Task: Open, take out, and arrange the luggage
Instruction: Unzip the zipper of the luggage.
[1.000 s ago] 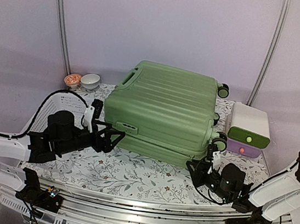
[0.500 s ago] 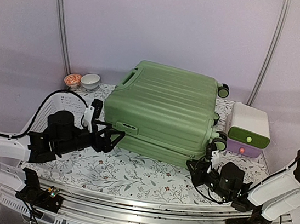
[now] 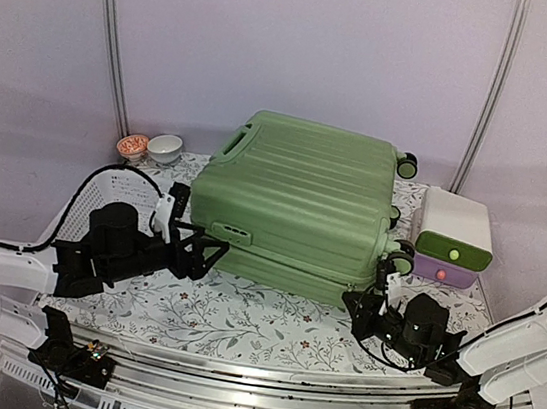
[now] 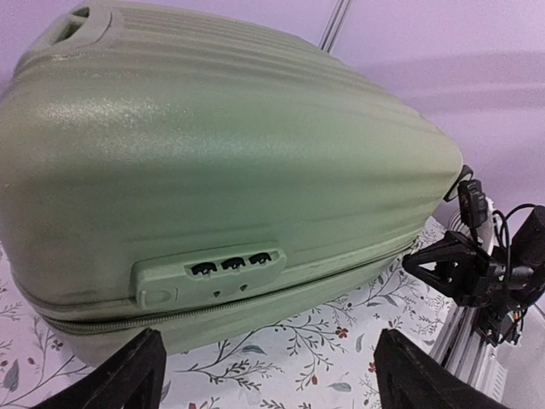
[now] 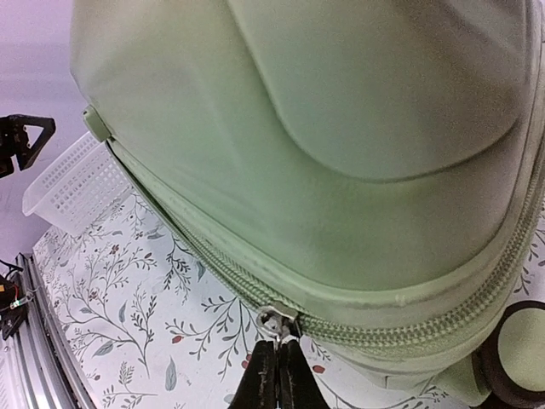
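1. Right wrist view has the right gripper (image 5: 277,375) at the bottom middle of the frame. Its fingers are pressed together, and the small metal tab of the zipper pull (image 5: 272,320) looks nipped between their tips. I judge this grip is meant to draw the slider along the zipper (image 5: 400,331) so the lid can come free.
2. Left wrist view shows the left gripper (image 4: 268,375) along the bottom edge with its fingers spread wide and nothing between them. It faces the combination lock (image 4: 209,273) on the case's front wall without touching it. It is probably placed there to steady or lift the shell once the seam is undone.
3. The luggage (image 3: 299,203) lies flat in the centre of the top external view, on the floral tablecloth (image 3: 237,326) between the two arms. It is shut, so nothing has been taken out yet.
4. Its shell is hard, light green and ribbed, with a faintly pebbled matt finish. A moulded handle (image 3: 236,144) sits at its upper-left end and black wheels (image 3: 407,166) at the right end. No lining shows.
5. A white perforated basket (image 3: 104,192) sits at the left, behind the left arm. A small white, green and purple box (image 3: 454,238) stands just beside the wheels. Two bowls (image 3: 165,147) are at the upper left, behind the case.
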`<state>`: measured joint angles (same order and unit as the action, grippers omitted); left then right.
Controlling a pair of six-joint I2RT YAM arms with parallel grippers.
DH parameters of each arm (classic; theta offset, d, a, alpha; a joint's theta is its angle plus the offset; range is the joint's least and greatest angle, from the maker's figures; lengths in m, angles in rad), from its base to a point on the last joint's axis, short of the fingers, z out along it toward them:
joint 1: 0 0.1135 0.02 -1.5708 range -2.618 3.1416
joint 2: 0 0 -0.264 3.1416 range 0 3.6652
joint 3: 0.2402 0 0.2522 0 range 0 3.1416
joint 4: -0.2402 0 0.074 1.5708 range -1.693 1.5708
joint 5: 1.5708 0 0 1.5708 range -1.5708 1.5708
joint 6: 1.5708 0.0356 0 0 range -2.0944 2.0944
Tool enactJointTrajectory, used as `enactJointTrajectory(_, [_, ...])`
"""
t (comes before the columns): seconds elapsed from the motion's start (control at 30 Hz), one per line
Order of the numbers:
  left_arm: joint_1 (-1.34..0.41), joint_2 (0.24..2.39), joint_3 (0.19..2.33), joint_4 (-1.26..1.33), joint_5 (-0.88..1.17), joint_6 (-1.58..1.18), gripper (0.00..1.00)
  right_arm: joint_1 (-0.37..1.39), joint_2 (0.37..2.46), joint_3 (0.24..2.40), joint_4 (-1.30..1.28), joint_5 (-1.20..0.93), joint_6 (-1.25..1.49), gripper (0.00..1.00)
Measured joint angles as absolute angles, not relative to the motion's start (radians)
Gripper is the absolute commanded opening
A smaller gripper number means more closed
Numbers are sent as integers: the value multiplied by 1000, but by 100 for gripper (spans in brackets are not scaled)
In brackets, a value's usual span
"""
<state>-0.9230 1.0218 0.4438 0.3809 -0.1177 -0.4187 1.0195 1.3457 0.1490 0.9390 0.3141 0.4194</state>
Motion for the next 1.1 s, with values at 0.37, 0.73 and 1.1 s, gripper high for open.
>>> enactJointTrajectory(0.37, [-927, 1087, 502, 362, -167, -447, 92, 1018, 1044, 142, 574, 311, 433, 2])
enactJointTrajectory(0.73, [-796, 1206, 514, 409, -120, -608, 91, 1018, 974, 207, 362, 319, 454, 2])
enactJointTrajectory(1.1, [-695, 1253, 523, 433, 10, -713, 91, 1021, 890, 273, 129, 414, 552, 2])
